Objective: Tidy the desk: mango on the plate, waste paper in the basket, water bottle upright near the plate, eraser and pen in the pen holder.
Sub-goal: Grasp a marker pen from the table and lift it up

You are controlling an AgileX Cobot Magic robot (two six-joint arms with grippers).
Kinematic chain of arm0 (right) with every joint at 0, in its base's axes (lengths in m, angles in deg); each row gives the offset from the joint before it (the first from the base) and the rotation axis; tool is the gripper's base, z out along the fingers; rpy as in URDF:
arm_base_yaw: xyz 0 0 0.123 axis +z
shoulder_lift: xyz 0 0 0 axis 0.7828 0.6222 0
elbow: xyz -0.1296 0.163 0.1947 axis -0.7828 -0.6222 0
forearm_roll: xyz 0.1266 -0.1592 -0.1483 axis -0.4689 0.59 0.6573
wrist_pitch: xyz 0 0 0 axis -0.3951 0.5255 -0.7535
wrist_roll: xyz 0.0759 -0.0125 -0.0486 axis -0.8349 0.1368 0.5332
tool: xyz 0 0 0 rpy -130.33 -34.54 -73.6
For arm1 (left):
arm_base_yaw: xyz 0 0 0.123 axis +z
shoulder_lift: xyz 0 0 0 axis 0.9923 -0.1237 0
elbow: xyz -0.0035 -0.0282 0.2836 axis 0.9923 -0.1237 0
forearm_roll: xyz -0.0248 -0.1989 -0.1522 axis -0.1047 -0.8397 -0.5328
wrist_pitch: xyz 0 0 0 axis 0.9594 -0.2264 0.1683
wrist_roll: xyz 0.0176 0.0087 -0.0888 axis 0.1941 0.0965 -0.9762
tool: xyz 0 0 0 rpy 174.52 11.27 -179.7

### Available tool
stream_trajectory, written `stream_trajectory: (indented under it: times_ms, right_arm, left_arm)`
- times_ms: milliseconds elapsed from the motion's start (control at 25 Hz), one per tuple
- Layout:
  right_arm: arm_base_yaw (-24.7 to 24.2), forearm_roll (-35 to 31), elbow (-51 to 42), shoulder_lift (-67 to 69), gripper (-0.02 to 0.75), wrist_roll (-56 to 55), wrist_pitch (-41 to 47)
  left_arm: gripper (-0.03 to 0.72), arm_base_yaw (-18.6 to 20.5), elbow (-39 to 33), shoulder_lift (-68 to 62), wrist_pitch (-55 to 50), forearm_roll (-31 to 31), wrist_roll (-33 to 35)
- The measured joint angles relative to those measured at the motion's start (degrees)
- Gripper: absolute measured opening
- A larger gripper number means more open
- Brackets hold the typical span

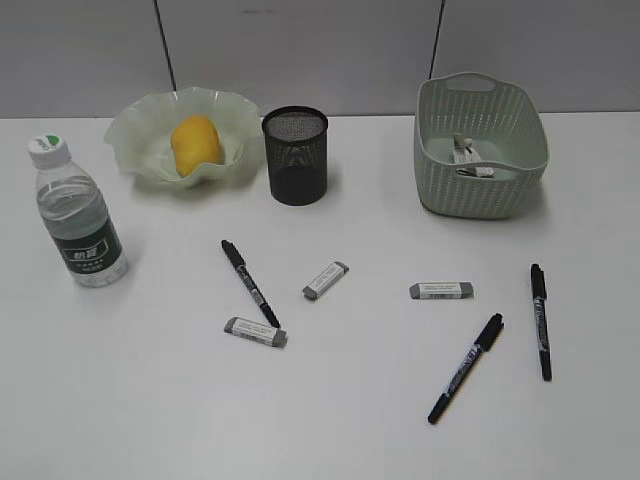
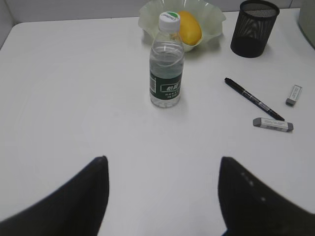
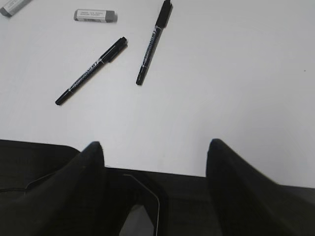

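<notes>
The desk (image 1: pixel 120 400) carries all items on its white top. The mango (image 1: pixel 196 143) lies in the plate (image 1: pixel 135 125) at the rear left. The pen holder (image 1: pixel 295 156) stands just beside the plate, on its right. The basket (image 1: pixel 480 190) sits at the rear right with the waste paper (image 1: pixel 468 157) inside. The water bottle (image 1: pixel 77 213) stands upright near the left edge, in front of the plate and apart from it.

Three pens lie flat: the left pen (image 1: pixel 249 283) mid-desk, the middle pen (image 1: pixel 466 367) and the right pen (image 1: pixel 540 320) toward the front right. Three erasers lie among them: the front eraser (image 1: pixel 255 332) touching the left pen's tip, the centre eraser (image 1: pixel 326 280), and the right eraser (image 1: pixel 441 291). The front left area is open surface.

The left gripper (image 2: pixel 162 196) hovers high over the desk, jaws spread, nothing between them, facing the bottle. The right gripper (image 3: pixel 155 187) is over the near desk edge, jaws spread and unloaded, with two pens ahead.
</notes>
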Motion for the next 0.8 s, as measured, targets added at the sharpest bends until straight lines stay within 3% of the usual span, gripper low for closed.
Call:
stream_trajectory:
  times_ms: [480,800]
  right_arm:
    - [0.0,-1.02,16.59,36.16,0.456,-7.93,1.38]
    - [5.27,-1.25,18.1,54.02,0.456,-13.67,-11.66]
  left_arm:
    - [0.515,0.0,0.0,0.0,0.02,0.0,0.0]
    - [0.515,0.0,0.0,0.0,0.02,0.0,0.0]
